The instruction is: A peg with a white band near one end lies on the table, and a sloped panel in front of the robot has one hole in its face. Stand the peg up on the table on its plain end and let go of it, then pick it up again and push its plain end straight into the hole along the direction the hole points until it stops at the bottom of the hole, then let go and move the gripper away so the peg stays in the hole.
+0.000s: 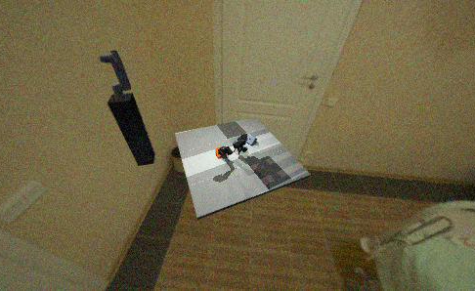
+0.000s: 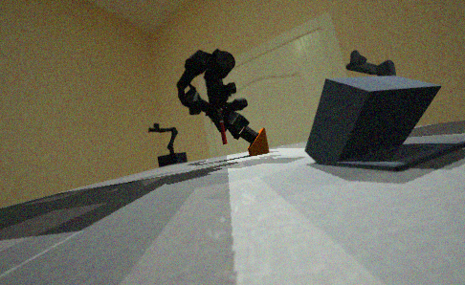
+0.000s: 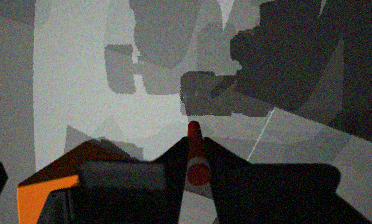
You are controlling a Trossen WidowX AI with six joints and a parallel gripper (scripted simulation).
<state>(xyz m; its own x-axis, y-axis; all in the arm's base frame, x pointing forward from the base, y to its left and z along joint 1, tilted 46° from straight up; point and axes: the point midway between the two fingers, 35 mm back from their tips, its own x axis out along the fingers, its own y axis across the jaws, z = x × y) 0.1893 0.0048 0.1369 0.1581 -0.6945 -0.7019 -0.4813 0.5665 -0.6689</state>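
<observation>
Red and round, the smooth peg [image 3: 195,150] is clamped between the black jaws, lifted clear of the pale grey tabletop [image 2: 315,225] and hanging tilted. An orange sloped panel [image 2: 259,142] sits just beside it. A dark slanted box [image 2: 367,120] stands well apart, open tabletop between.

Beige walls [image 1: 53,146], white panelled door [image 1: 282,59], wood-plank floor [image 1: 282,234], dim warm light.
</observation>
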